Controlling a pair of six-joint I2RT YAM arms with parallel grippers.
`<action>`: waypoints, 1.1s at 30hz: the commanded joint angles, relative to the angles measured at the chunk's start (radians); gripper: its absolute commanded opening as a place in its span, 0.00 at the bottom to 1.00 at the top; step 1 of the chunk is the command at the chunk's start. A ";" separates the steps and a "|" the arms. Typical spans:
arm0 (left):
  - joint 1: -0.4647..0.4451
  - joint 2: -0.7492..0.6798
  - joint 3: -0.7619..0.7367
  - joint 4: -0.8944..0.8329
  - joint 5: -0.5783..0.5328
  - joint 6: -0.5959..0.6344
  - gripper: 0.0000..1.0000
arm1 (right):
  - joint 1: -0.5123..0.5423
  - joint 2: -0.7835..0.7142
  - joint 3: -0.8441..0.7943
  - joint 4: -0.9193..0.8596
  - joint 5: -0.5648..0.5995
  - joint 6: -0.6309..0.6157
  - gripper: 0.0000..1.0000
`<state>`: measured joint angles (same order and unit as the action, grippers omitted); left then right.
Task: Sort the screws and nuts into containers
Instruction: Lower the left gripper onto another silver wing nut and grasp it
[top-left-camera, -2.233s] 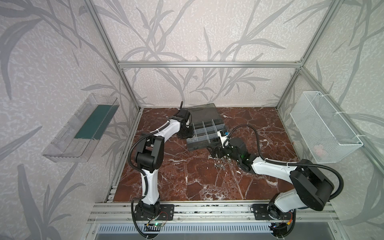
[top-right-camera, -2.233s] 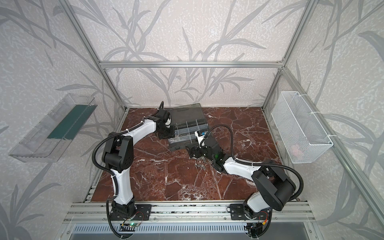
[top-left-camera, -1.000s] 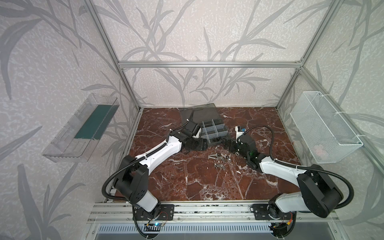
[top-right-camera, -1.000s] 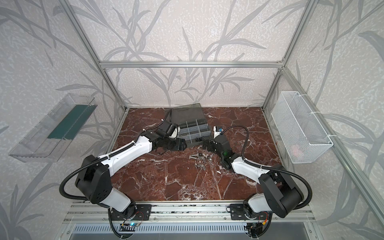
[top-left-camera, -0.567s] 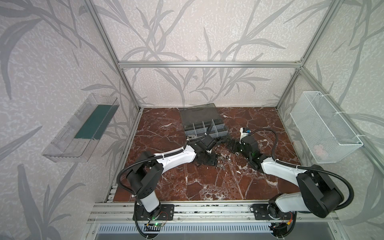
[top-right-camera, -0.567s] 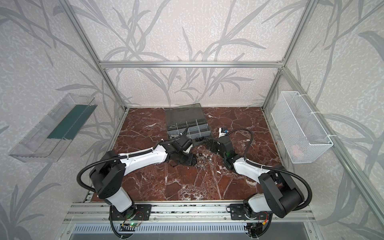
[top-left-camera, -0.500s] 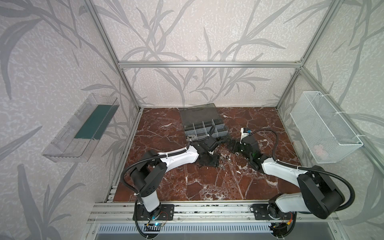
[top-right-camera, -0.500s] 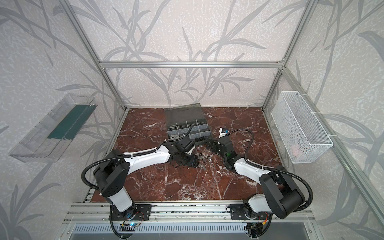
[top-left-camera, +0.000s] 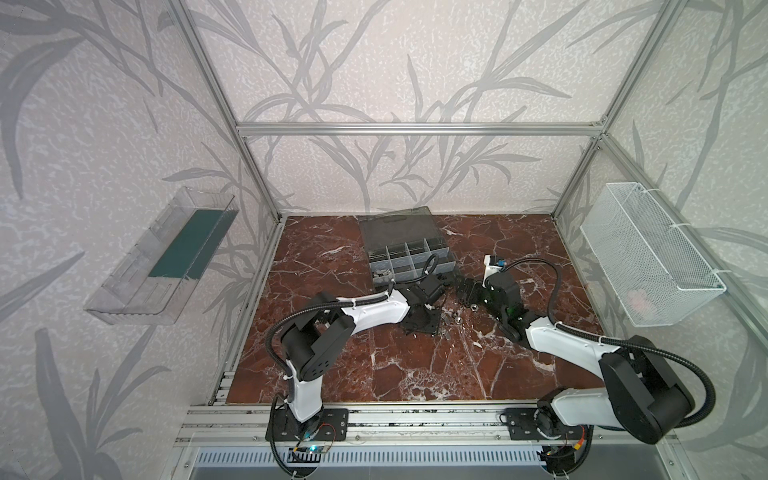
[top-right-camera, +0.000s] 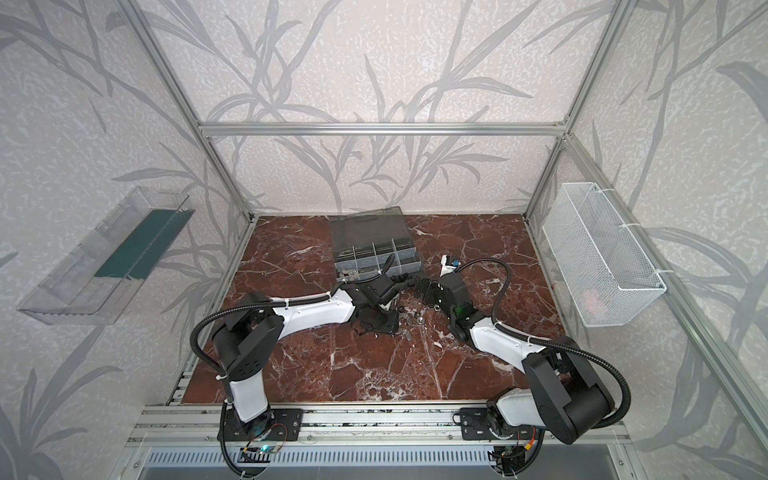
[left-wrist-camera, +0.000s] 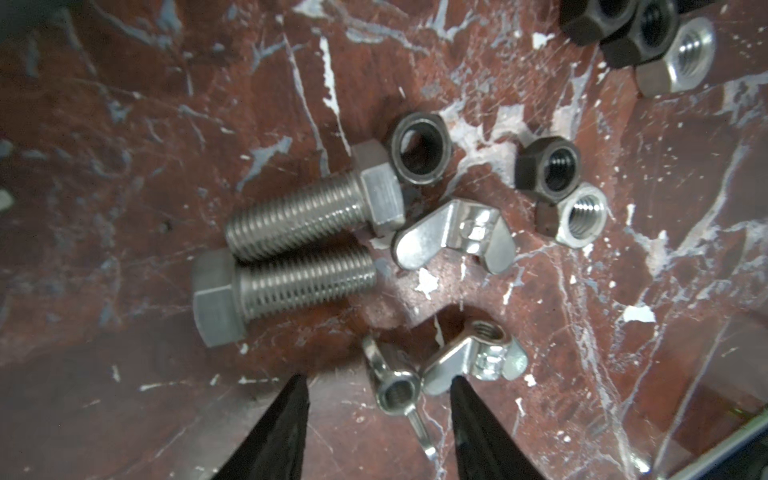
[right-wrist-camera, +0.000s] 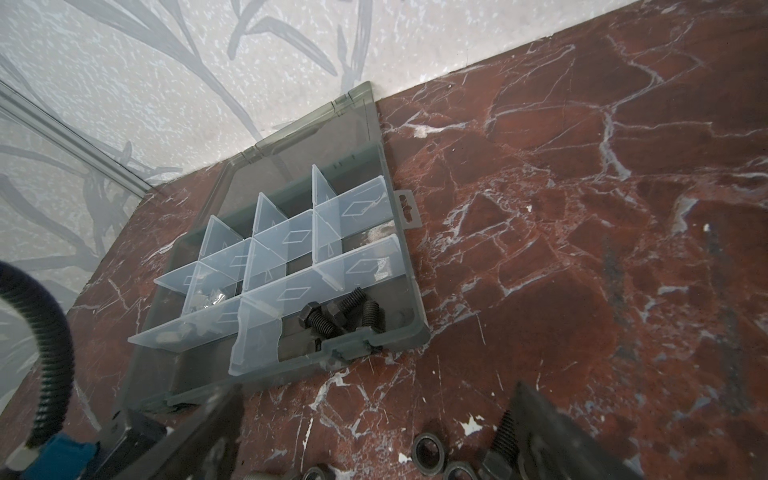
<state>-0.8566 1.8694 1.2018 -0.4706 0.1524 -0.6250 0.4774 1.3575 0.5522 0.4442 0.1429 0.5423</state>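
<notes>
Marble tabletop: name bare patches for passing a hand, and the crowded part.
Free: the front strip of the red marble tabletop along the aluminium rail, and the rear corners flanking the dark grey plastic organizer case. Crowded: before the case, with silver and black screws and nuts around the left tool and right tool.

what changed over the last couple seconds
The left gripper swung from the organizer case to the loose pile in front of it, its open jaws now straddling a wing nut, not yet gripping. The right gripper drew back slightly rightward, open. The case stayed put.
</notes>
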 joint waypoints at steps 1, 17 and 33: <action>-0.004 0.023 0.031 -0.044 -0.053 0.016 0.45 | -0.007 -0.022 -0.014 0.029 -0.009 0.008 0.99; 0.029 -0.006 -0.010 -0.100 -0.139 0.056 0.35 | -0.016 0.013 -0.012 0.055 -0.046 0.024 0.99; 0.028 0.021 -0.019 -0.071 -0.102 0.034 0.35 | -0.018 0.023 -0.011 0.058 -0.052 0.027 0.99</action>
<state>-0.8272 1.8816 1.1999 -0.5285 0.0528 -0.5789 0.4637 1.3716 0.5465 0.4744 0.0948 0.5613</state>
